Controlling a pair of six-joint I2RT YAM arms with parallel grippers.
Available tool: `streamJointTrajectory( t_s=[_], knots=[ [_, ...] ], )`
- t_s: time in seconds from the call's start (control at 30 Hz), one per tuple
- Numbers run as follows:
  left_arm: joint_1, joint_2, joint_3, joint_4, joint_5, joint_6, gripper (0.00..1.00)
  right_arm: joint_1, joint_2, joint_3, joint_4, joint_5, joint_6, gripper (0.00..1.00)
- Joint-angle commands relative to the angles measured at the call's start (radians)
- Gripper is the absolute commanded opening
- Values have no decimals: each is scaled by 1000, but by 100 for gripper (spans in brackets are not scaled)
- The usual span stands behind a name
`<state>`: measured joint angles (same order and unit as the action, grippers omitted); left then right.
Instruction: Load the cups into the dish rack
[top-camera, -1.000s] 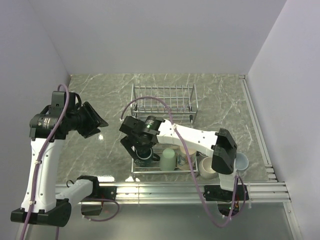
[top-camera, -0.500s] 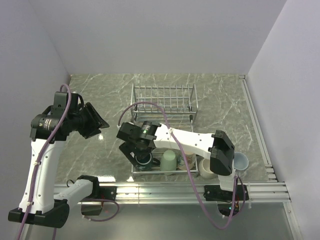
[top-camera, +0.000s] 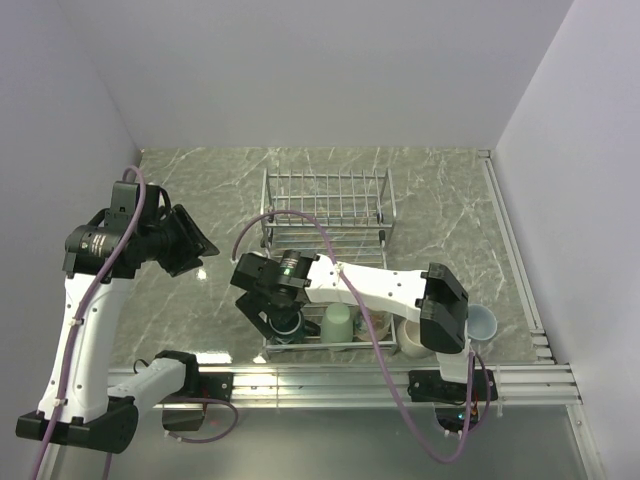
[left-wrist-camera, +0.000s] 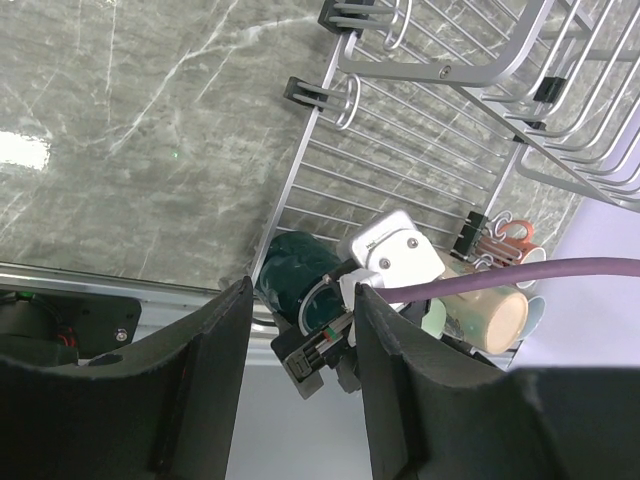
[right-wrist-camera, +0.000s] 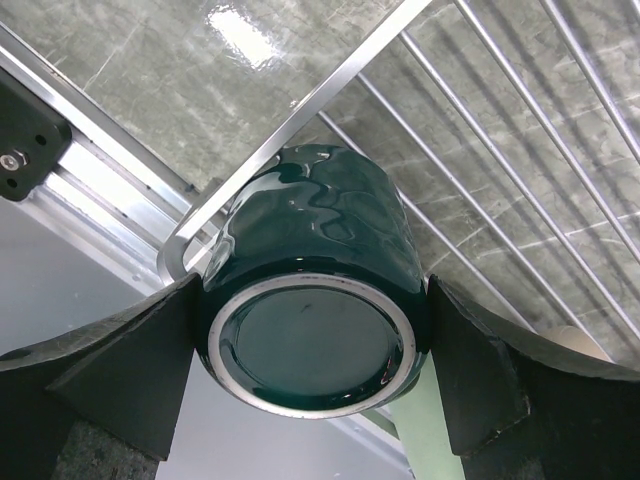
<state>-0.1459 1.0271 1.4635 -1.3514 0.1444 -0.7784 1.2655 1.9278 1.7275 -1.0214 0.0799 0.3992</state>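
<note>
Gripping a glossy dark teal ceramic mug (right-wrist-camera: 310, 240) at the lower-left corner of the silver wire dish rack (top-camera: 330, 200).
At left in the top view, black left gripper (left-wrist-camera: 300, 400) partly open, holding nothing; at centre, right gripper (right-wrist-camera: 310, 350) clamped on both sides of the upturned teal mug; further right, a light green mug (top-camera: 338, 320) inside the rack, with cream-white (top-camera: 412, 335) and pale blue (top-camera: 482, 322) mugs just outside.

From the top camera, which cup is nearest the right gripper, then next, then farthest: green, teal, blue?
1. Dark teal cup, clamped in the right gripper.
2. Light green cup, just to its right in the dish rack.
3. Pale blue cup, far right, outside the rack.
</note>
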Motion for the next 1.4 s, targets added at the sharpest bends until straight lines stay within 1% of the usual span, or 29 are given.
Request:
streamJointTrajectory(
  t_s=[0.0, 0.03, 0.1, 0.3, 0.6, 0.7, 0.77, 0.8, 0.83, 0.87, 0.9, 0.93, 0.97, 1.0, 1.07, 1.1, 1.13, 1.23, 1.27, 1.3, 1.37],
  knots=[
    [-4, -4, 24, -23, -12, 13, 50, 21, -33, -22, -11, -31, 15, 78],
    [-4, -4, 23, -23, -14, 13, 50, 21, -32, -14, -12, -26, 15, 81],
    [-4, -4, 21, -25, -16, 13, 50, 21, -26, -5, -25, -19, 20, 97],
    [-4, 4, 29, -23, -12, 14, 50, 20, -13, 56, -68, 20, 21, 99],
    [-4, 11, 32, -23, -17, 11, 50, 21, 10, 234, -166, 58, -6, 100],
    [-4, 10, 34, -23, -20, 13, 50, 20, 25, 325, -219, 101, -10, 100],
    [-4, 13, 34, -22, -19, 10, 50, 11, 37, 424, -284, 132, -16, 100],
    [-4, 16, 34, -22, -17, 8, 50, 5, 49, 463, -311, 171, -17, 100],
    [-4, 19, 38, -22, -17, 8, 50, -5, 53, 536, -337, 190, -20, 100],
    [-4, 19, 41, -23, -17, 8, 50, -29, 50, 559, -373, 210, -17, 100],
    [-4, 22, 44, -22, -17, 7, 50, -46, 5, 560, -370, 222, -16, 100],
    [-4, 25, 50, -22, -17, 7, 50, -99, -57, 540, -365, 225, 10, 100],
    [-4, 25, 52, -22, -17, 7, 50, -129, -58, 528, -364, 233, 33, 100],
    [-4, 27, 54, -22, -19, 7, 50, -165, -134, 506, -358, 233, 53, 100],
    [-4, 28, 54, -22, -22, 8, 50, -228, -225, 405, -317, 235, 108, 100],
    [-4, 34, 54, -20, -19, 5, 50, -288, -316, 367, -301, 241, 125, 100],
    [-4, 37, 58, -20, -19, 7, 49, -310, -361, 289, -289, 253, 141, 100],
    [-4, 54, 76, -20, -17, 8, 49, -385, -510, 132, -282, 333, 222, 100],
    [-4, 59, 81, -17, -16, 10, 49, -397, -544, 86, -276, 337, 257, 100],
    [-4, 71, 86, -11, -14, 14, 49, -417, -608, -12, -270, 327, 277, 100],
    [-6, 80, 90, -3, 6, 14, 49, -475, -671, -121, -250, 288, 343, 99]
  ],
)
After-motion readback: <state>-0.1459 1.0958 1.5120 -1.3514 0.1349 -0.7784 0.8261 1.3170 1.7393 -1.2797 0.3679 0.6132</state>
